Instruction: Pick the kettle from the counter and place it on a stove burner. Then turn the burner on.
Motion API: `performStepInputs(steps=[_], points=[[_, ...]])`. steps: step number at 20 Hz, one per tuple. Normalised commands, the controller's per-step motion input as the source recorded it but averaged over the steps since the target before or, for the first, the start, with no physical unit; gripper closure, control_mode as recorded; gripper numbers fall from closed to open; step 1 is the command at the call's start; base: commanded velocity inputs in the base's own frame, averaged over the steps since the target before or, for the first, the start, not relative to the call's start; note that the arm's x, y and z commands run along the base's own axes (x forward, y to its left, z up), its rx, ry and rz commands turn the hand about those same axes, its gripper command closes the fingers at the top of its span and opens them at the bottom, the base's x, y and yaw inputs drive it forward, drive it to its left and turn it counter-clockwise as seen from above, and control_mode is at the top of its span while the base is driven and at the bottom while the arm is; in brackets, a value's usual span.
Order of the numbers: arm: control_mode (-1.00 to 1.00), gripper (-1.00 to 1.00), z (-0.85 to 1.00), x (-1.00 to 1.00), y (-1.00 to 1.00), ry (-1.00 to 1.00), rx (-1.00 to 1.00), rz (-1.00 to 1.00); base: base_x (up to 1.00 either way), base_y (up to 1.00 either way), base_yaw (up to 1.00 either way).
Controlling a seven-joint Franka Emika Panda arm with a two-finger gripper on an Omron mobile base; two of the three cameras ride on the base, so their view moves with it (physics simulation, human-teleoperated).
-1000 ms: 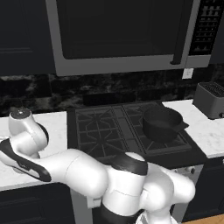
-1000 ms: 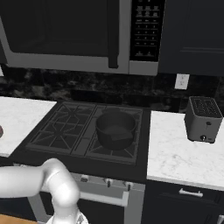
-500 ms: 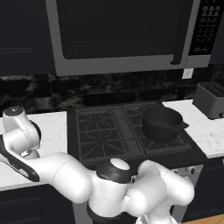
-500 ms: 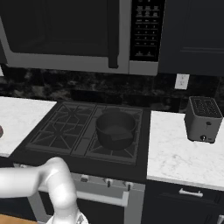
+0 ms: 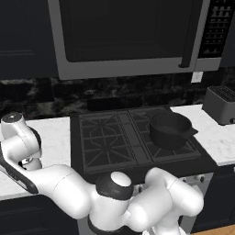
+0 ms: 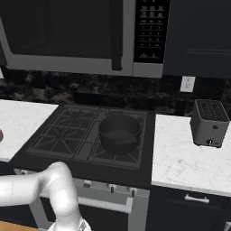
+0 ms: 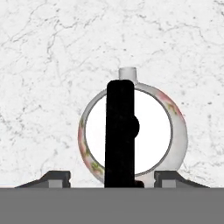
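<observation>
Claw sits directly above the kettle, fingertips apart either side, not gripping. Kettle stands upright on the tabletop.

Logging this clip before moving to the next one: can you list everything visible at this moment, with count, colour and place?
kettle: one, silvery-white with a black arched handle and knob, on the counter directly below the gripper
counter: white marble-look, either side of the cooktop
cooktop: one, black, four grate sections, between the counter stretches
stove burner: front-left section, black grate, nothing on it
pot: one, black, on the cooktop's right side
toaster: one, grey, on the right counter
microwave: one, dark with a grey frame, above the cooktop
outlet: one, white, on the dark backsplash
arm: white with dark joints, reaching left over the counter
gripper: dark fingertips either side of the kettle's handle, apart from it
</observation>
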Motion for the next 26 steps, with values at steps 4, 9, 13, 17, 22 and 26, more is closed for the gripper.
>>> performStepInputs(steps=[4, 9, 13, 17, 22, 26], points=[[-1.0, 1.0, 0.0, 0.0, -0.03, 0.0, 0.0, -0.03, 0.0, 0.0, 0.0], [-1.0, 1.0, 0.0, 0.04, 0.0, 0.0, 0.0, 0.0, 0.0, 0.0, 0.0], [-1.0, 1.0, 0.28, -0.22, -0.13, -0.02, 0.0, -0.03, 0.0, 0.0, 0.0], [-1.0, 1.0, 0.58, -0.4, -0.32, -0.06, 0.0, -0.06, 0.0, 0.0, 0.0], [-1.0, 1.0, 0.46, -0.28, -0.54, -0.03, 0.0, -0.1, 0.0, 0.0, 0.0], [-1.0, 1.0, 0.28, -0.09, -0.72, -0.05, 0.0, -0.14, 0.0, 0.0, 0.0]])
